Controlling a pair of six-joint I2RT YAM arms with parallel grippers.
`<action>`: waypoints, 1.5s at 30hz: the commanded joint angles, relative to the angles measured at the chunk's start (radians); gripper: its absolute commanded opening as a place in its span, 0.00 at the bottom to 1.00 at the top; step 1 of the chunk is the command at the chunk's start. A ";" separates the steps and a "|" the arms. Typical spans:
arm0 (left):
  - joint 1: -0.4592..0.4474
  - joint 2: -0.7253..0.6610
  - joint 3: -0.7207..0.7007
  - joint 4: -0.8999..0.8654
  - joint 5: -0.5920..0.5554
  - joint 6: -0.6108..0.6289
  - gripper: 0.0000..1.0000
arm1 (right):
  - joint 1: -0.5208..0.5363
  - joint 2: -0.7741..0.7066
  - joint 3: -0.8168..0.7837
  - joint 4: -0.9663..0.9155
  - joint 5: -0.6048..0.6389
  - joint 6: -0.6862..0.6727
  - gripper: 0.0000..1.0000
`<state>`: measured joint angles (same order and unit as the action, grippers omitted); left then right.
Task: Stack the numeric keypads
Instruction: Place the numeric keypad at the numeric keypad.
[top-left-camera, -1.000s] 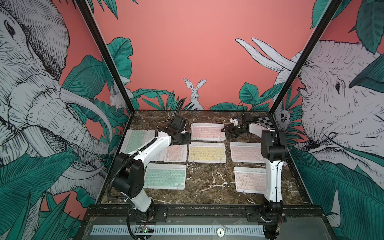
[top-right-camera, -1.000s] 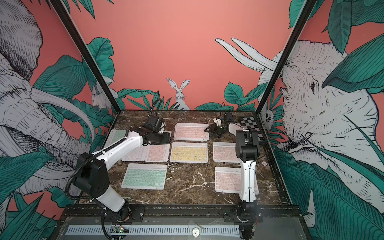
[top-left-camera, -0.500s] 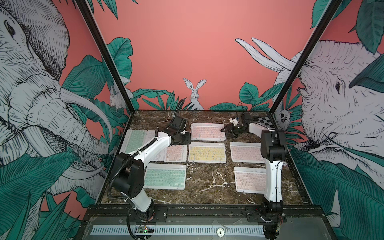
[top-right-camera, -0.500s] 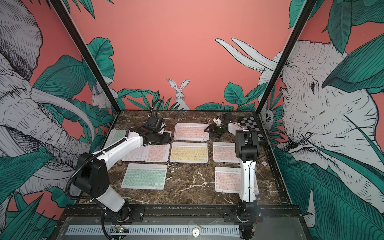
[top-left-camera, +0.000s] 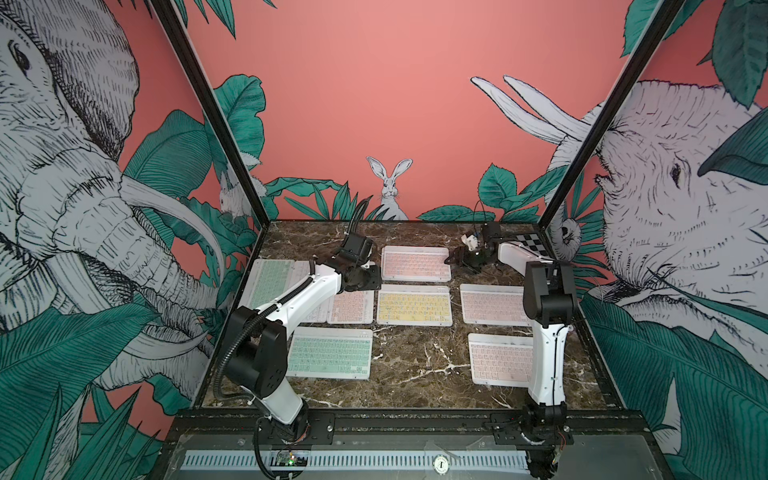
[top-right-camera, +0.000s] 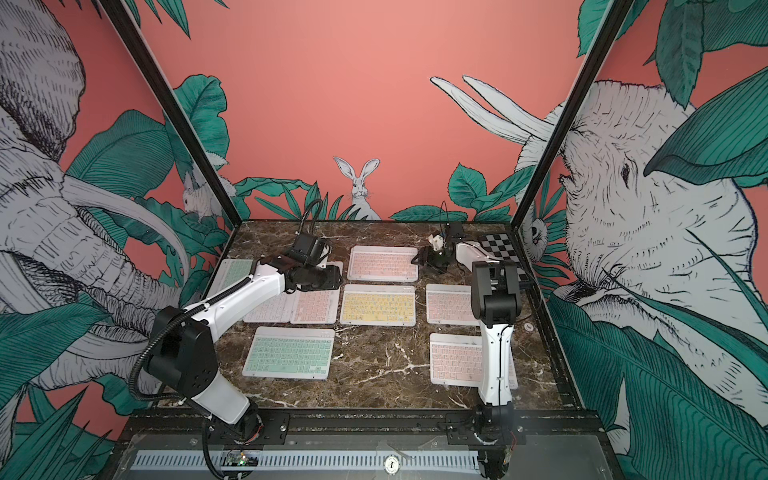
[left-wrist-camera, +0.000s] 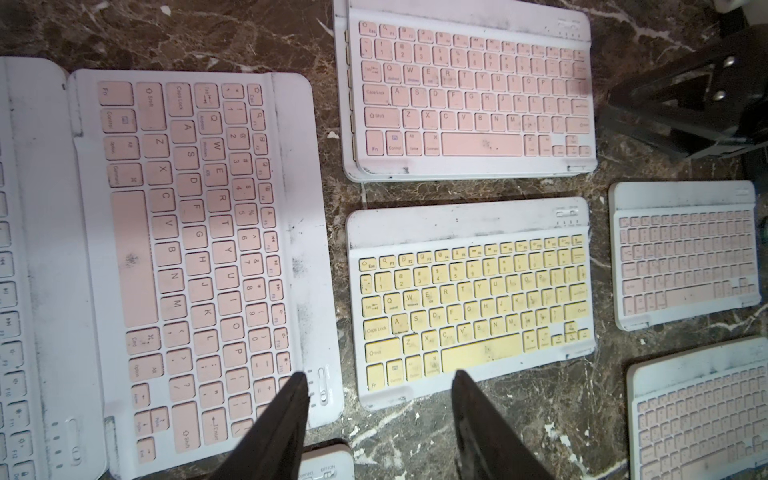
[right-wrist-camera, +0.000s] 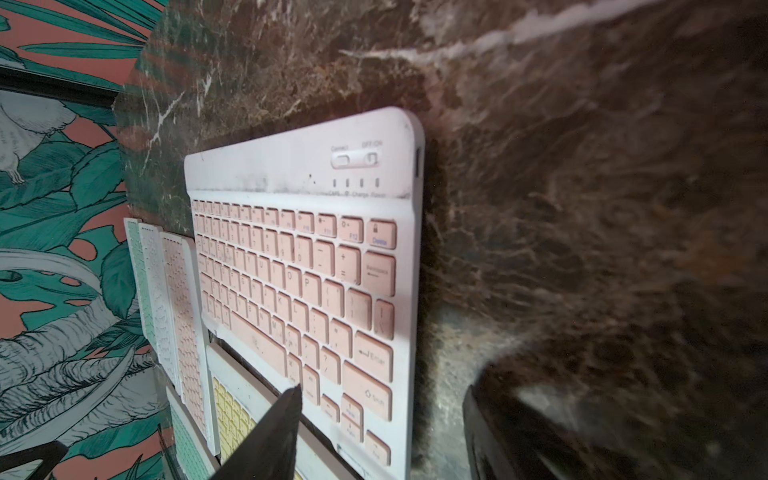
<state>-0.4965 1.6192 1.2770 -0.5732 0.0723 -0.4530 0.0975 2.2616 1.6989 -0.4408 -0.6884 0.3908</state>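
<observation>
Several keyboards lie flat on the marble table. A pink keyboard at the back lies on top of another one, whose edge shows beneath it in the left wrist view. My right gripper is open and straddles that pink keyboard's right end, one finger over the keys and one over the table. A yellow keyboard and a sideways pink keyboard lie below my left gripper. It hovers open over the gap between them, holding nothing.
More keyboards lie around: mint front left, mint and white far left, and pink ones on the right, partly behind the right arm. A checkered board sits in the back right corner.
The right gripper's jaws have spread a little wider at the pink keyboard's end. Both arms and all keyboards stay where they were.
</observation>
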 joint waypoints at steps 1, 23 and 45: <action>-0.001 -0.042 -0.005 -0.005 0.009 -0.005 0.58 | 0.009 -0.035 0.009 -0.030 0.043 -0.020 0.62; -0.001 -0.055 -0.047 0.033 0.020 -0.013 0.58 | 0.092 0.019 0.127 -0.090 0.091 -0.021 0.63; -0.001 -0.047 -0.070 0.049 0.021 -0.013 0.57 | 0.094 0.048 0.153 -0.124 0.192 -0.056 0.66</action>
<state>-0.4965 1.6039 1.2198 -0.5289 0.0898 -0.4534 0.1875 2.2841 1.8320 -0.5602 -0.5041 0.3370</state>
